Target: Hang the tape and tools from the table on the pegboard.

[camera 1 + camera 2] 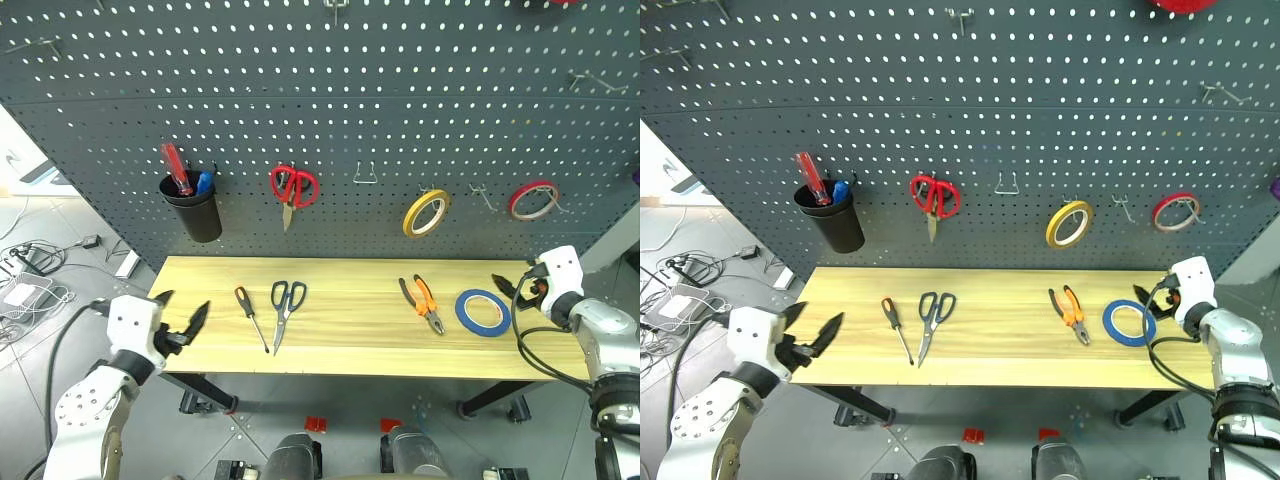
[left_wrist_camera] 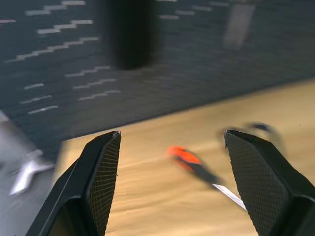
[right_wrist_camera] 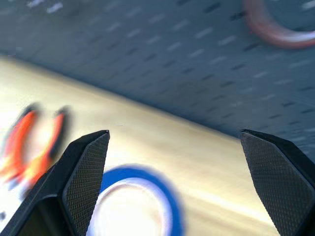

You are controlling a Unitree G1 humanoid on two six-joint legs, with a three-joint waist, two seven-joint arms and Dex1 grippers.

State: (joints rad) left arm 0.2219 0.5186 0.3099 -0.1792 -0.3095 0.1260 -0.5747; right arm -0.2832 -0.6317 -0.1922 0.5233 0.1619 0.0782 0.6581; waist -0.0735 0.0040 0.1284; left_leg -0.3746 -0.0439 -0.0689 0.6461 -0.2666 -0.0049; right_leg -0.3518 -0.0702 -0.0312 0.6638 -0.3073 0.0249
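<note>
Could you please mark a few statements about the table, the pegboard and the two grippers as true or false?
1. The blue tape lies flat on the table. True.
2. The pliers hang on the pegboard. False: they lie on the table, just left of the blue tape.
3. The left gripper is shut on the small screwdriver. False: it is open and empty, off the table's left end.
4. The right gripper is open beside the blue tape. True.
5. The yellow tape ring and red tape ring hang on the pegboard. True.
6. The dark-handled scissors stand in the black cup. False: they lie on the table.
</note>
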